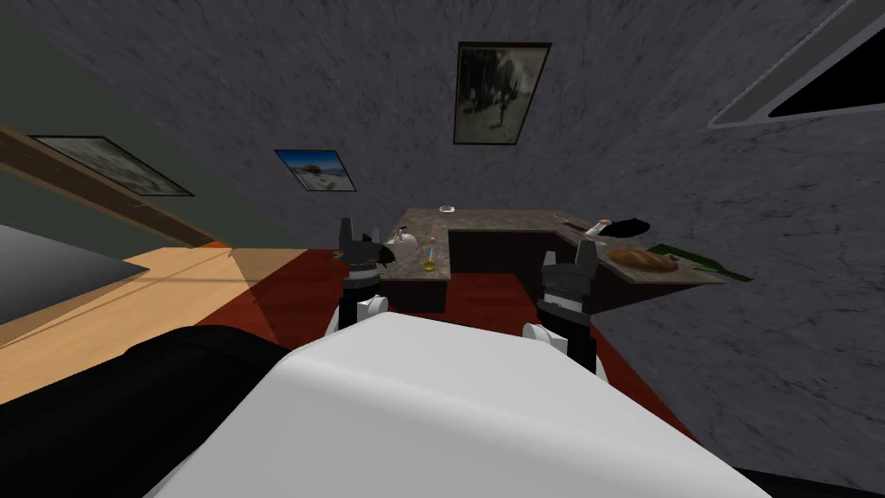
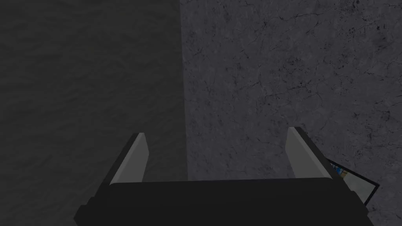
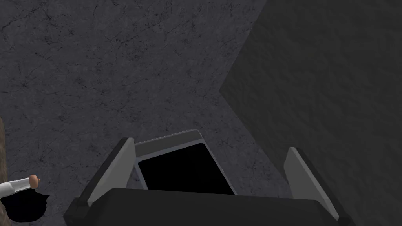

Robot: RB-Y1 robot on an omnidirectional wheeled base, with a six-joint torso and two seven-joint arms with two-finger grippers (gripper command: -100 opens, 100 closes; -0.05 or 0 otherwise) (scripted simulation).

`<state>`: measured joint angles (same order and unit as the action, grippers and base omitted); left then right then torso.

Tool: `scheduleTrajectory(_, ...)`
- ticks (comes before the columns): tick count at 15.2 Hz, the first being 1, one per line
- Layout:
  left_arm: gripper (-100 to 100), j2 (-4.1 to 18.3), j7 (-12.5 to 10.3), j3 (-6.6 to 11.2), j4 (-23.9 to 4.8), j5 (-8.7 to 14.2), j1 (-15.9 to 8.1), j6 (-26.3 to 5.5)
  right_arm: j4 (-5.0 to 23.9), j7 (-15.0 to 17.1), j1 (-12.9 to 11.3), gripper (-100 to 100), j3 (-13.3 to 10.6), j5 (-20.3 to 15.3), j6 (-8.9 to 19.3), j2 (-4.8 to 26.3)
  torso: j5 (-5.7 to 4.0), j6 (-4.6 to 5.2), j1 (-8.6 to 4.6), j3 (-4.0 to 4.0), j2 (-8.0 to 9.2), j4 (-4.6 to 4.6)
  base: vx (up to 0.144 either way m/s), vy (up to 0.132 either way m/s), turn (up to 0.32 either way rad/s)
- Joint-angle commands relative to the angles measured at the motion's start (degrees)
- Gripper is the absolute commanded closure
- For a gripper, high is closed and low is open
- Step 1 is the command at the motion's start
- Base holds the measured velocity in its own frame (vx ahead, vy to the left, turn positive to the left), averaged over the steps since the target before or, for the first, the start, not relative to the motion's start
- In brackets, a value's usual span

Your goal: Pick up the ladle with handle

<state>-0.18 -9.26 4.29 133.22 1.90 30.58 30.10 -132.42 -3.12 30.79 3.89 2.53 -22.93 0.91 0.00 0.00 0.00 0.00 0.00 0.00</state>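
Pick-up not begun: left gripper (image 1: 360,230) and right gripper (image 1: 568,254) both stand apart and empty, short of the counter (image 1: 493,221), the ladle (image 1: 626,228) lying untouched at its far right.

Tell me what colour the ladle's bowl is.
The ladle's bowl is black, with a white handle; the right wrist view shows it best.

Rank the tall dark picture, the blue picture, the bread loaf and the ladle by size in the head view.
1. tall dark picture
2. blue picture
3. bread loaf and ladle look about alike, so unranked.
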Motion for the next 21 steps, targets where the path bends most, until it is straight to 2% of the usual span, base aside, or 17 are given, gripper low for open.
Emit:
scheduleTrajectory(1,-100,2.1,0.2,0.13,-0.3,-0.7,0.1,0.2,0.0,0.0,0.0,0,0.0,0.0,0.0,0.0,0.0,0.0,0.0,0.0,0.0,0.0,-0.005,0.0,-0.065)
scheduleTrajectory(2,-100,3.6,0.3,0.26,-0.7,-1.4,0.2,0.4,0.0,0.0,0.0,0,0.0,0.0,0.0,0.0,0.0,0.01,0.01,0.01,0.01,0.0,-0.015,0.003,-0.146)
scheduleTrajectory(3,-100,3.7,0.3,0.26,-0.7,-1.4,0.2,0.4,0.0,0.0,0.0,0,0.0,0.0,0.0,0.0,0.0,0.03,0.03,0.02,0.04,0.01,-0.019,0.009,-0.113)
scheduleTrajectory(7,-100,9.2,1.2,0.9,-2.2,-4.8,0.8,1.4,0.0,0.0,0.0,0,0.0,0.0,0.0,0.0,0.01,0.02,0.07,0.06,0.1,0.02,-0.023,0.011,-0.165)
scheduleTrajectory(8,-100,9.5,1.2,0.9,-2.2,-4.8,0.8,1.4,0.0,0.0,0.0,0,0.0,0.0,0.0,0.0,0.01,0.03,0.09,0.06,0.11,0.02,-0.022,0.018,-0.139)
scheduleTrajectory(9,-100,11.5,1.6,1.19,-2.9,-6.3,1.1,1.8,0.0,0.0,0.0,0,0.0,0.0,0.0,0.0,0.02,0.02,0.1,0.06,0.1,0.02,-0.023,0.013,-0.177)
scheduleTrajectory(10,-100,11.7,1.6,1.19,-2.9,-6.3,1.1,1.8,0.0,0.0,0.0,0,0.0,0.0,0.0,0.0,0.02,0.03,0.1,0.06,0.11,0.02,-0.021,0.014,-0.145)
scheduleTrajectory(11,-100,13.7,2.0,1.51,-3.7,-8.0,1.4,2.3,0.0,0.0,0.0,0,0.0,0.0,0.0,0.0,0.02,0.02,0.1,0.06,0.1,0.02,-0.022,0.018,-0.198)
scheduleTrajectory(12,-100,14.0,2.0,1.51,-3.7,-8.0,1.4,2.3,0.0,0.0,0.0,0,0.0,0.0,0.0,0.0,0.02,0.04,0.11,0.06,0.1,0.02,-0.02,0.021,-0.182)
scheduleTrajectory(13,-100,16.1,2.5,1.86,-4.6,-9.9,1.7,2.9,0.0,0.0,0.0,0,0.0,0.0,0.0,0.0,0.02,0.02,0.12,0.05,0.09,0.02,-0.022,0.021,-0.251)
scheduleTrajectory(14,-100,16.4,2.5,1.86,-4.6,-9.9,1.7,2.9,0.0,0.0,0.0,0,0.0,0.0,0.0,0.0,0.02,0.04,0.12,0.05,0.1,0.02,-0.022,0.022,-0.193)
scheduleTrajectory(15,-100,18.3,3.0,2.24,-5.5,-11.9,2.1,3.5,0.0,0.0,0.0,0,0.0,0.0,0.0,0.0,0.03,0.02,0.13,0.05,0.09,0.02,-0.022,0.022,-0.232)
scheduleTrajectory(16,-100,18.9,3.0,2.24,-5.5,-11.9,2.1,3.5,0.0,0.0,0.0,0,0.0,0.0,0.0,0.0,0.03,0.04,0.14,0.05,0.09,0.02,-0.022,0.024,-0.216)
scheduleTrajectory(17,-100,20.7,3.5,2.64,-6.4,-13.9,2.5,4.2,0.0,0.0,0.0,0,0.0,0.0,0.0,0.0,0.03,0.03,0.14,0.05,0.09,0.02,-0.025,0.023,-0.286)
scheduleTrajectory(18,-100,21.5,3.5,2.64,-6.4,-14.1,2.5,4.2,0.0,0.0,0.0,0,0.0,0.0,0.0,0.0,0.03,0.05,0.15,0.05,0.1,0.02,-0.022,0.024,-0.235)
scheduleTrajectory(19,-100,23.1,4.1,3.06,-7.5,-15.9,3.0,4.8,0.0,0.0,0.0,0,0.0,0.0,0.0,0.0,0.03,0.03,0.15,0.05,0.09,0.02,-0.018,0.026,-0.276)
scheduleTrajectory(21,-100,25.6,4.7,3.5,-8.5,-18.2,3.4,5.6,0.0,0.0,0.0,0,0.0,0.0,0.0,0.0,0.03,0.03,0.17,0.04,0.07,0.02,-0.021,0.029,-0.267)
